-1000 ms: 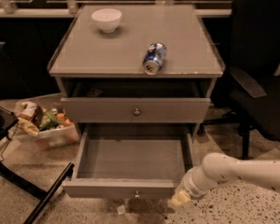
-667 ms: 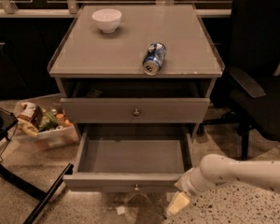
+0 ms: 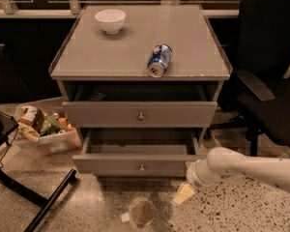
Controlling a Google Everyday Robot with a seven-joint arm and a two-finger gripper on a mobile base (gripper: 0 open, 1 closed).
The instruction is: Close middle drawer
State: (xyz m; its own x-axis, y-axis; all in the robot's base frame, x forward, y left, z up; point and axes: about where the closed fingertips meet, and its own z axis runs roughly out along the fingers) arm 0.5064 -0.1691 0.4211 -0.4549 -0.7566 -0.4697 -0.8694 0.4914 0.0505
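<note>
Middle drawer (image 3: 135, 164) stands partly pulled out, its grey floor showing. Gripper (image 3: 184, 194) hangs just below the right corner of the drawer front; whether it is open or closed cannot be told. Cabinet top (image 3: 193, 57) bears a white bowl (image 3: 110, 20) and a blue can (image 3: 160, 60) lying on its side.

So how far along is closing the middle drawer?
Nothing is finished yet: the middle drawer stands partly out, its inside showing behind the front. In hand: the tool sits low by the drawer's right front corner; contact cannot be told. Left: push the front in until it is flush with the cabinet. The drawer above also stands slightly out.
</note>
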